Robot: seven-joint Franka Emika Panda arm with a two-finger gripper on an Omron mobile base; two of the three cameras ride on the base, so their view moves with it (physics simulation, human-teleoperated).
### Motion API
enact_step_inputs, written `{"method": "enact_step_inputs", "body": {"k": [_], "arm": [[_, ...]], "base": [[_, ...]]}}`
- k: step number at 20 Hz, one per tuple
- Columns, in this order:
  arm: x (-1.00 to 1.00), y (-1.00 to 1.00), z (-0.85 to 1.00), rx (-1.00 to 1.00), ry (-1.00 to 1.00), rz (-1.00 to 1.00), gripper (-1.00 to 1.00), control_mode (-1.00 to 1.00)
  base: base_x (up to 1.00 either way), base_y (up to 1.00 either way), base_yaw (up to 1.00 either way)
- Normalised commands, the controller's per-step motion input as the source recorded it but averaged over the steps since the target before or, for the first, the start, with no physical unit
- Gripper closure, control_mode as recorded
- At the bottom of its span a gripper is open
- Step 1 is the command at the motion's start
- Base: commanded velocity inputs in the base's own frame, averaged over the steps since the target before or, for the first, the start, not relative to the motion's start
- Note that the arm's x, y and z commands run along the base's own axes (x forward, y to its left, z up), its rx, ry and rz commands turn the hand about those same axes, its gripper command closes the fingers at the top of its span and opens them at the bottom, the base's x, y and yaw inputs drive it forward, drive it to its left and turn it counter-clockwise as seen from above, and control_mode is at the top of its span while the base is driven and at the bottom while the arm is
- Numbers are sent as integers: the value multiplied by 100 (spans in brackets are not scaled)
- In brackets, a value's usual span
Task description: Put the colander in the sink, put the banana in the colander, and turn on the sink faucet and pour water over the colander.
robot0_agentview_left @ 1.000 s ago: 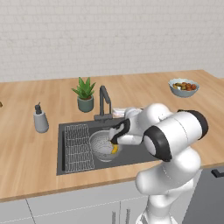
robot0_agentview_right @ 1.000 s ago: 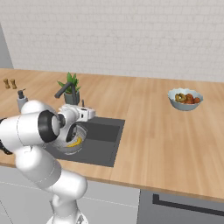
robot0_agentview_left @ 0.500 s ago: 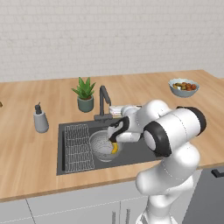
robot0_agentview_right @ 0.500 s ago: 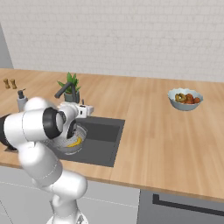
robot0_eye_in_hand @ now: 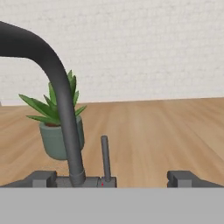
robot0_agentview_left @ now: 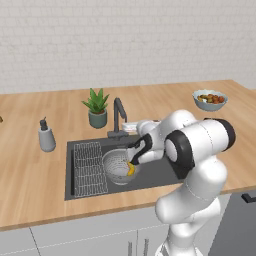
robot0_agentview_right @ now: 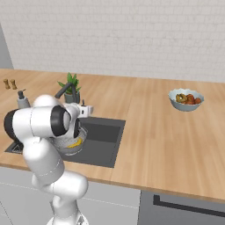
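1. The white arm bulked nearest, its elbow blocking much of the sink (robot0_agentview_left: 165,172) in both base views.
2. The gripper (robot0_eye_in_hand: 113,178) stood with fingers wide apart, nothing between them, low at the back of the basin and facing the sink faucet (robot0_eye_in_hand: 61,96).
3. The colander (robot0_agentview_left: 120,166) sat in the sink beside the wire grid rack (robot0_agentview_left: 90,167). The banana (robot0_agentview_left: 131,169) lay inside it against the wall nearest the arm, its long axis running roughly front to back; which tip pointed where could not be told.
4. The faucet rose from its base at the rear rim, its spout bending over the basin toward the robot. A thin upright lever (robot0_eye_in_hand: 105,157) stood just beside the stem.
5. Behind the faucet stood a potted plant (robot0_agentview_left: 97,107); to the left, a soap dispenser (robot0_agentview_left: 46,136).
6. Farthest off, at the right of the counter (robot0_agentview_left: 40,185), sat a fruit bowl (robot0_agentview_left: 210,99).
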Motion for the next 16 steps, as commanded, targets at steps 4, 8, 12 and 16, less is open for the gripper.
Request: {"method": "enact_step_inputs", "body": {"k": [4, 8, 12, 16], "arm": [[1, -4, -12, 0, -2, 7, -100, -100], [7, -16, -23, 0, -4, 0, -100, -100], [7, -26, -43, 0, -5, 0, -100, -100], [7, -5, -37, 0, -5, 0, -100, -100]], "base": [[0, 0, 0], [0, 0, 0], [0, 0, 0], [0, 0, 0]]}}
